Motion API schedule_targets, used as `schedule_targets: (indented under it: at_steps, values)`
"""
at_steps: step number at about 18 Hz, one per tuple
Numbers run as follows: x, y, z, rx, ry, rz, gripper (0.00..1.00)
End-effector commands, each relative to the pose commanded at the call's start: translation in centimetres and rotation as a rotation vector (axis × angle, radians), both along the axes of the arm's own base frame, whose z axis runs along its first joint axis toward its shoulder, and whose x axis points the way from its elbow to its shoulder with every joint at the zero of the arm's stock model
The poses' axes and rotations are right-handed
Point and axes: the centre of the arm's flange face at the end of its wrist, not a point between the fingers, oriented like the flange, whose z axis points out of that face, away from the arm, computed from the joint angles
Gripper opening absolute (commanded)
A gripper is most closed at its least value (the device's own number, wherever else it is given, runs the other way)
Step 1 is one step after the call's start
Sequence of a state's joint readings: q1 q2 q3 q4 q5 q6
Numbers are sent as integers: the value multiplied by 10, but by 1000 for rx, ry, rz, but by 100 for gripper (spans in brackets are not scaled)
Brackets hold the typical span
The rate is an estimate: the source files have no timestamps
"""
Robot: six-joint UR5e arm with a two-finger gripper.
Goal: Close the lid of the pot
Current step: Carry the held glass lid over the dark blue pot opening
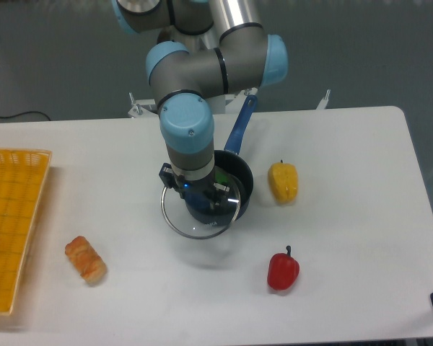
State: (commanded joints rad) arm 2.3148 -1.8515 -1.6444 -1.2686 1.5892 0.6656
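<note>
I see hand (200, 204) clamped on lid (199, 214) knob | lid overhangs pot (234, 180) toward 7 o'clock | yellow pepper (283, 182) at pot's 3 o'clock

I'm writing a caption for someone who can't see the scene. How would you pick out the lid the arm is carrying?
Start at the white table and find the dark-blue pot near its middle, below the grey-and-blue arm. The lid hangs from the gripper, overlapping the pot's front-left edge. It is the only see-through thing there: a glass disc with a thin silver rim.
</note>
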Motion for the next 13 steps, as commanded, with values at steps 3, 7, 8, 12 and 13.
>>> schedule_targets:
  at_steps: [3, 7, 8, 12, 13]
  values:
    - [3, -5, 0, -19, 12, -24, 48]
    - [13, -17, -7, -43, 2, -74, 48]
    - [13, -18, -7, -43, 1, -91, 48]
    - [13, -21, -7, -47, -6, -136, 48]
    - [13, -21, -7, -48, -6, -148, 48]
